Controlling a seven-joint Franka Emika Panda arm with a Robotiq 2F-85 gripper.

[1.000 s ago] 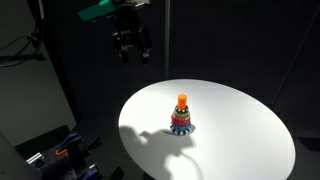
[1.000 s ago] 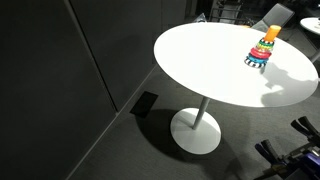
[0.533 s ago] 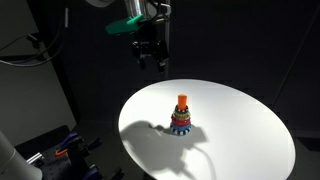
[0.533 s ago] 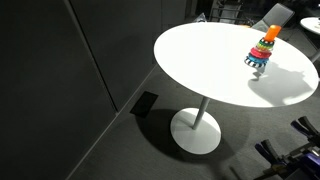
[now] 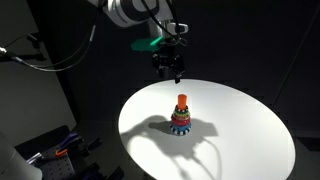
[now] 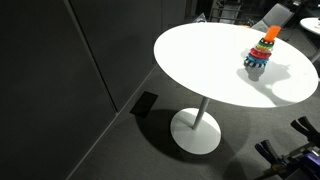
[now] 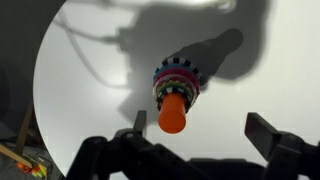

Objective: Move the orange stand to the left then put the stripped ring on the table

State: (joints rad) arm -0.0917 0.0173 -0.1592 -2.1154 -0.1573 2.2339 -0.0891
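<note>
While the gripper (image 5: 170,70) hangs spread (seemingly empty), rings (image 7: 177,78) sit on the orange stand (image 7: 173,113).

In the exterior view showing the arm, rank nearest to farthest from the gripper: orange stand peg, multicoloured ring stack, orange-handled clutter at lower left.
1. Orange stand peg, below the open gripper, sticking up out of the stack.
2. Multicoloured ring stack, around the peg's base on the white round table.
3. Orange-handled clutter, off the table, low at the image's left.
</note>
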